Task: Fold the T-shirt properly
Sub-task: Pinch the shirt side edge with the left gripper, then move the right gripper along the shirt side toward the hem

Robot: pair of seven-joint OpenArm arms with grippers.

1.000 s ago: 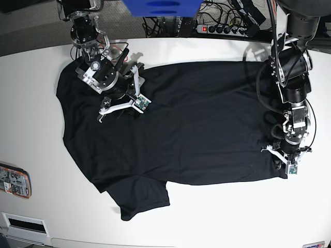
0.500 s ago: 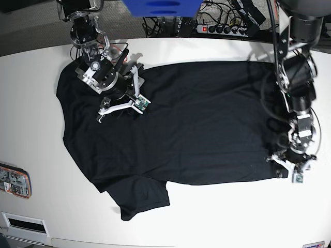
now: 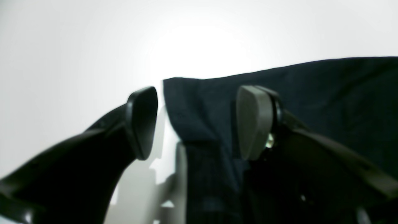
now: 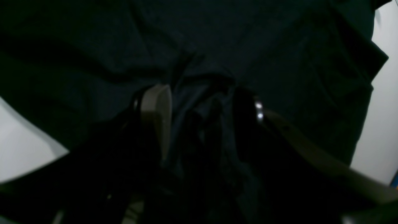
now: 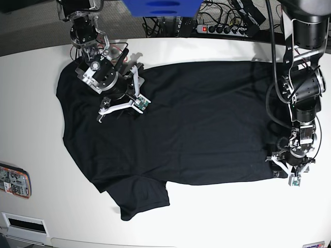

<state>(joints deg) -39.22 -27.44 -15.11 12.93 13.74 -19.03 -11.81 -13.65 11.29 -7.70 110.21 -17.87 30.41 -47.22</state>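
Note:
The black T-shirt (image 5: 196, 119) lies spread flat on the white table (image 5: 232, 217), with one sleeve sticking out toward the front left. My left gripper (image 5: 288, 168) stands open at the shirt's front right corner. In the left wrist view its fingers (image 3: 141, 121) straddle that corner of the T-shirt (image 3: 311, 93) without clamping it. My right gripper (image 5: 121, 105) hovers over the shirt near its back left part. In the right wrist view the T-shirt (image 4: 248, 46) lies below that gripper (image 4: 202, 115)'s open fingers.
A power strip (image 5: 222, 28) with cables and a blue object (image 5: 160, 8) sit behind the table's far edge. A small printed card (image 5: 14, 181) lies at the left edge, and a white box (image 5: 23, 223) at the front left corner.
My left gripper has opened, let go of the shirt's corner and drifted slightly right and toward the front. The right arm has stayed where it was.

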